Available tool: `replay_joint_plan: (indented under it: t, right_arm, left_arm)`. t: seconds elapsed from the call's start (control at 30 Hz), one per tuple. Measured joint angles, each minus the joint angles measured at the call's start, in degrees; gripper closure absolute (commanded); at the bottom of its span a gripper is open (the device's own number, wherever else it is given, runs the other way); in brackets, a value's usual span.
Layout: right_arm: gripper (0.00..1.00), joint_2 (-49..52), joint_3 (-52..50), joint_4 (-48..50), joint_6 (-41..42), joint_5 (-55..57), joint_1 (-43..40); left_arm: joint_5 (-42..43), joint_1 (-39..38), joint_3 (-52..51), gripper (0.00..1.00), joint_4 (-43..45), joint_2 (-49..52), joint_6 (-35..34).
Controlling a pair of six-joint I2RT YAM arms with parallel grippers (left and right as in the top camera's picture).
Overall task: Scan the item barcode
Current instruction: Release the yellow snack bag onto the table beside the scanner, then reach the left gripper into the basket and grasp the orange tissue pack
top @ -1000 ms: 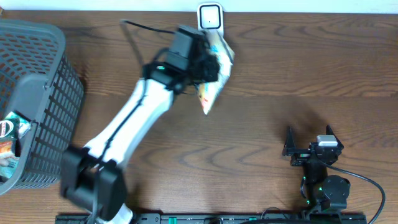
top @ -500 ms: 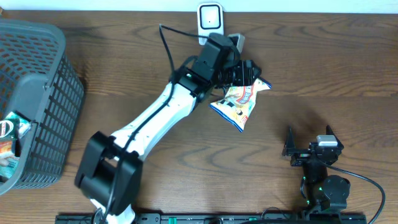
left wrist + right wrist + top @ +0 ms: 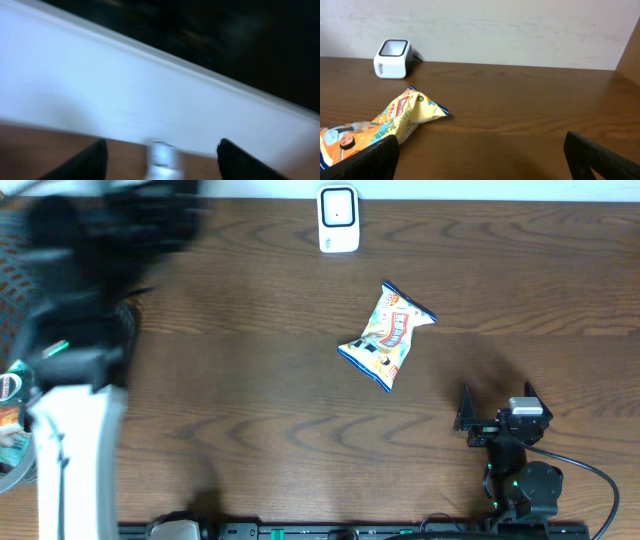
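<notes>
The item, a yellow and blue snack bag, lies flat on the wooden table, free of both grippers. The white barcode scanner stands at the far edge, well behind the bag. My left arm is a motion blur at the far left, over the basket. In the left wrist view my left gripper is open and empty, with the blurred scanner far ahead. My right gripper rests open at the front right. Its view has the bag at the left and the scanner beyond.
A grey mesh basket stands at the left edge with packaged items inside, partly covered by the blurred left arm. A white wall runs along the table's far edge.
The left gripper opened and let go of the snack bag, which now lies on the table. The left arm swung fast from the scanner area to the far left.
</notes>
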Motion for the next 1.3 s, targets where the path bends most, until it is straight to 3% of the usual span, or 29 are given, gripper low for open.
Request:
replay_joint_plan:
  t: [0.17,0.33,0.8,1.13,1.3]
  right_arm:
    - [0.01,0.00,0.00,0.04,0.00,0.02,0.00]
    - [0.01,0.00,0.00,0.00,0.00,0.02,0.00]
    - [0.01,0.00,0.00,0.00,0.00,0.02,0.00]
    - [0.01,0.00,0.00,0.02,0.00,0.02,0.00]
    - [0.01,0.00,0.00,0.02,0.00,0.00,0.00]
  left_arm:
    - [-10.95,18.91,0.24,0.21,-13.81,-2.34,5.79]
    - [-25.42,28.06,-0.94,0.20,-23.10,2.16,9.27]
    - [-40.22,29.53,-7.87,0.03,-25.59,21.09,11.41]
    - [-42.05,33.31,-7.87,0.01,-26.47,24.79,-1.38]
    - [-42.32,36.41,-7.87,0.01,-28.83,28.79,-4.52]
